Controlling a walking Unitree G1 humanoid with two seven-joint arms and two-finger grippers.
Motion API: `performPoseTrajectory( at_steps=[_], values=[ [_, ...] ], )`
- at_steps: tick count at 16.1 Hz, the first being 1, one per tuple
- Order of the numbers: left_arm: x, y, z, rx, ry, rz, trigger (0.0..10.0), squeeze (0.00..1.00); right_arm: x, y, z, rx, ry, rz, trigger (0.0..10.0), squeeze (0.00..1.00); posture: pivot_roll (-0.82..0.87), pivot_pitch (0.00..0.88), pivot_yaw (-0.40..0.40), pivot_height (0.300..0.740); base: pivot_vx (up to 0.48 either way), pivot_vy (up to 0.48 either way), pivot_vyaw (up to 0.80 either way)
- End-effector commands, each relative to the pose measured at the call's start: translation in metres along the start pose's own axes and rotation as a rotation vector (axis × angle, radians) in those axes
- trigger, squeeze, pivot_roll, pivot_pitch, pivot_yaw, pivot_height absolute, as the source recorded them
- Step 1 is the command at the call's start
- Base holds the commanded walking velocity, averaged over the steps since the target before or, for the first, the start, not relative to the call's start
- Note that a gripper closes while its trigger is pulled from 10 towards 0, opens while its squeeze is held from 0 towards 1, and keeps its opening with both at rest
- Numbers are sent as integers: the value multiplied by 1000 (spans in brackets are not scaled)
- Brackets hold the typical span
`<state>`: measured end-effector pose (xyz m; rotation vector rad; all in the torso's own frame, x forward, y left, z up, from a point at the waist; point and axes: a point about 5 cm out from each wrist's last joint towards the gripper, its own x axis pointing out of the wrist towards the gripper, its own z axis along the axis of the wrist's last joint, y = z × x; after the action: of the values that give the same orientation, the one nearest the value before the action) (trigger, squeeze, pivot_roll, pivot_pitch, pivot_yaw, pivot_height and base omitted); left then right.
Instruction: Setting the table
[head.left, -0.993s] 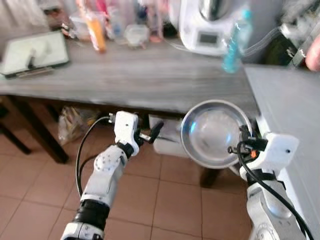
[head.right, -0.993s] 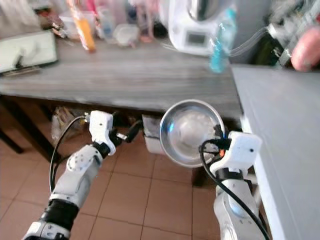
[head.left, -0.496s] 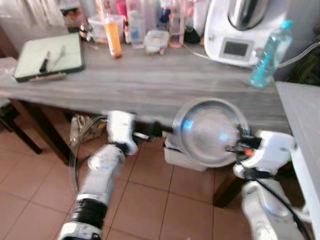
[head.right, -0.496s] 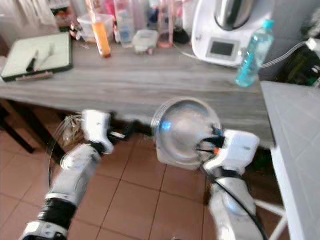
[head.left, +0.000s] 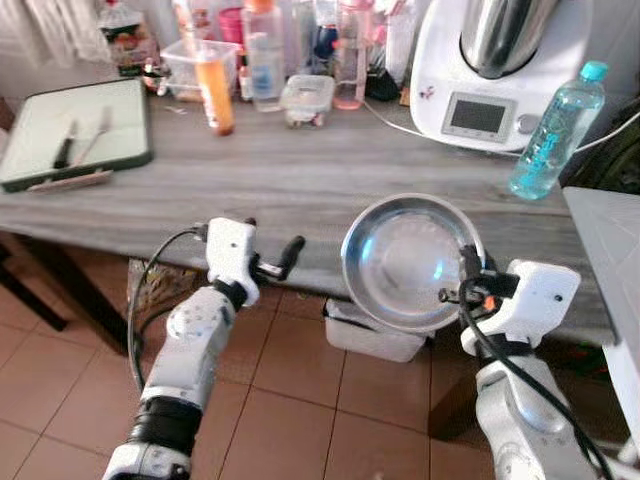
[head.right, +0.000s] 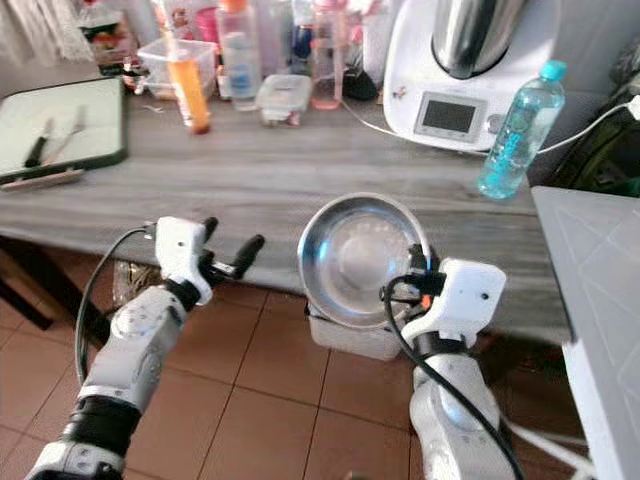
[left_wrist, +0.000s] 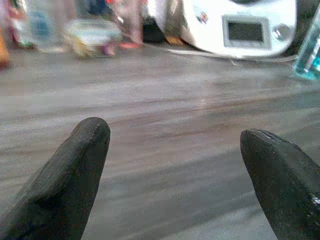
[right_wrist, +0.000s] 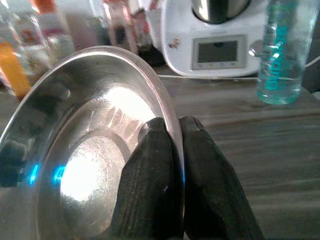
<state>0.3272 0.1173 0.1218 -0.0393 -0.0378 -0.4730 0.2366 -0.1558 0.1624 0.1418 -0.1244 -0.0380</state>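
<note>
A round steel bowl (head.left: 405, 262) hangs tilted toward me over the front edge of the grey wooden table (head.left: 300, 170). My right gripper (head.left: 468, 270) is shut on the bowl's right rim, and the right wrist view shows both fingers (right_wrist: 150, 170) pinching that rim (right_wrist: 172, 117). My left gripper (head.left: 272, 258) is held out level at the table's front edge, open, with nothing between its fingertips (left_wrist: 75, 165).
Along the back of the table stand a white kitchen machine (head.left: 495, 70), a blue water bottle (head.left: 555, 130), an orange bottle (head.left: 213, 90) and several jars and tubs. A green tray (head.left: 75, 130) with cutlery lies at the left. A white box (head.left: 375, 335) sits on the tiled floor underneath.
The view has swung left and closer to the table and is now sharp. The bowl stays in my right gripper, now carried to the table's edge. My left gripper remains open.
</note>
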Motion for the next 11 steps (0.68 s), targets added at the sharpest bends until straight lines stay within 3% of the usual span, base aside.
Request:
performPoseTrajectory(
  at_steps=[1, 4, 7, 9, 11],
  values=[
    [-1, 8, 6, 35, -2, 6, 10000, 0, 0, 1, 6, 10, -30, 4, 10000, 0, 7, 96, -3, 740, 319, 0, 0],
    [-3, 18, 16, 48, -17, 2, 10000, 0, 0, 2, 5, 9, -25, 7, 10000, 0, 13, 105, -4, 740, 92, 0, 0],
    [-4, 14, 22, 73, -31, -49, 10000, 0, 0, 1, 7, 14, -31, 0, 10000, 0, 15, 105, -1, 740, 0, 0, 0],
    [-9, 11, 23, 27, -18, -136, 10000, 0, 1, 2, 6, 18, -27, 3, 10000, 0, 26, 103, -6, 740, 0, 0, 0],
    [-15, 5, 20, 41, 1, -202, 10000, 0, 3, 5, 7, 19, -31, 24, 10000, 0, 28, 102, -5, 740, 0, 0, 0]
  ],
)
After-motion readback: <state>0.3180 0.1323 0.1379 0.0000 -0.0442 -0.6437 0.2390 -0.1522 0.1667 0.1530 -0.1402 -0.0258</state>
